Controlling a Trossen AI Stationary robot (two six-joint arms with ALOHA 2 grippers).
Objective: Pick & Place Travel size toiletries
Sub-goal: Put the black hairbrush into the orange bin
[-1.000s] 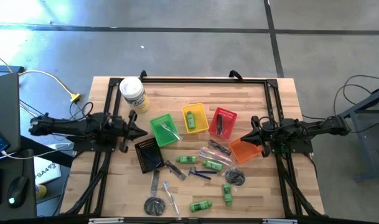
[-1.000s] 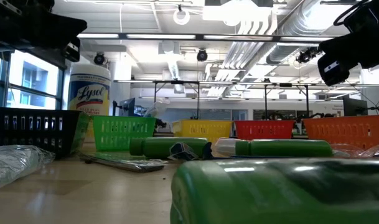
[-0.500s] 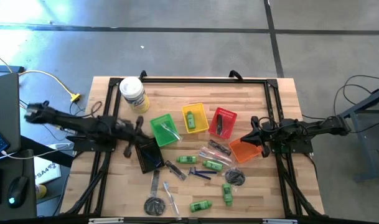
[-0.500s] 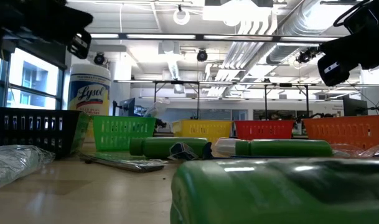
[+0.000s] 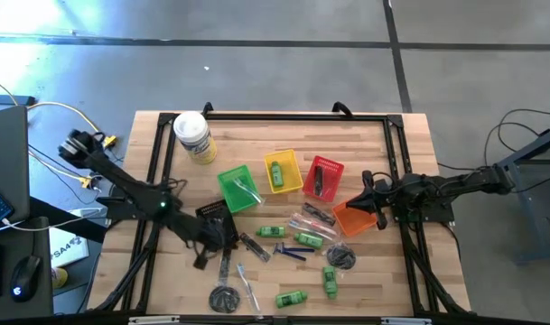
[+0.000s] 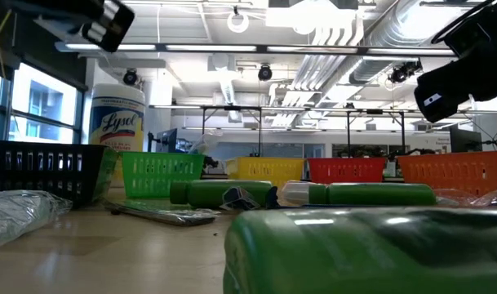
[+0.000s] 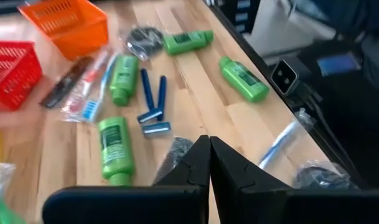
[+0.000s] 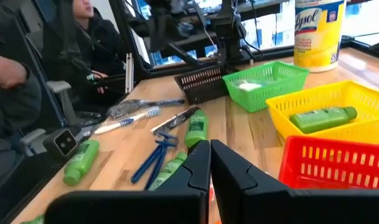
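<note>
The travel size toiletries lie loose on the near half of the wooden table: green mini bottles (image 5: 309,239) (image 7: 113,148), two blue razors (image 5: 288,252) (image 7: 153,104), a toothbrush (image 5: 247,287), a dark comb (image 5: 254,246) and wrapped pieces (image 5: 342,257). More of them sit in the baskets. My left gripper (image 5: 229,238) (image 7: 209,144) is shut and hangs above the near end of the black basket (image 5: 214,219), tipped down toward the razors. My right gripper (image 5: 364,193) (image 8: 210,149) is shut and waits at the right, beside the orange basket (image 5: 354,218).
A green basket (image 5: 237,188), a yellow one (image 5: 282,170) with a bottle in it and a red one (image 5: 322,176) stand in a row across the table's middle. A white canister (image 5: 193,137) stands at the far left. A person sits beyond the table's near edge (image 8: 83,37).
My left arm has swung from the table's left side, beside the green basket, toward the near edge and the middle, over the black basket. Its gripper has tipped downward and stayed shut. Nothing on the table has moved.
</note>
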